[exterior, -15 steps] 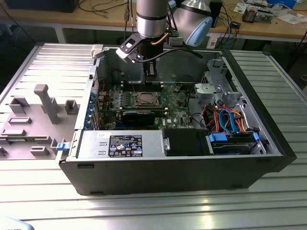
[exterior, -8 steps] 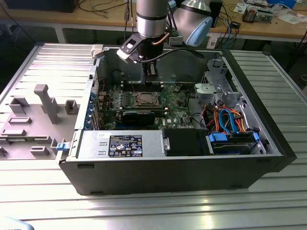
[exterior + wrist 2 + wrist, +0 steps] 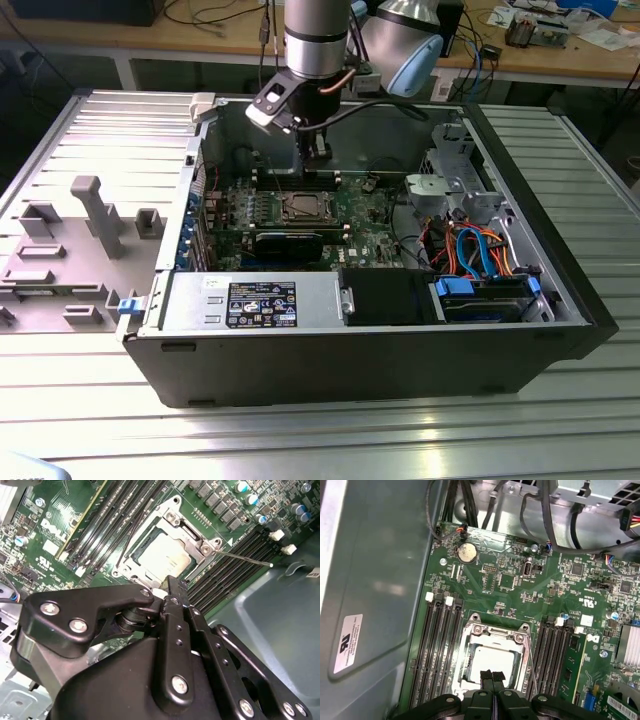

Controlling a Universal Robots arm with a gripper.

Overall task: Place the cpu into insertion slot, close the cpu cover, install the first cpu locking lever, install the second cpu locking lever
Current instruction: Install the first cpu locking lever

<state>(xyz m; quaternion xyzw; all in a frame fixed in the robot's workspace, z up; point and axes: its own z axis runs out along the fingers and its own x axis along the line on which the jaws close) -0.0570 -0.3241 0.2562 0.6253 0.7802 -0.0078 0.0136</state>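
Motherboard (image 3: 510, 596): jaws over cpu cover (image 3: 492, 631) edge

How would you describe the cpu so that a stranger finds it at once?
Inside the open computer case lies a green motherboard. Between its two memory slot banks, the cpu is the only flat, pale silvery square, framed by metal.

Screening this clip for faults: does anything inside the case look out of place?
The thin locking lever by the cpu cover sticks out over the memory slots, apparently unlatched. The cpu sits square; nothing looks damaged.
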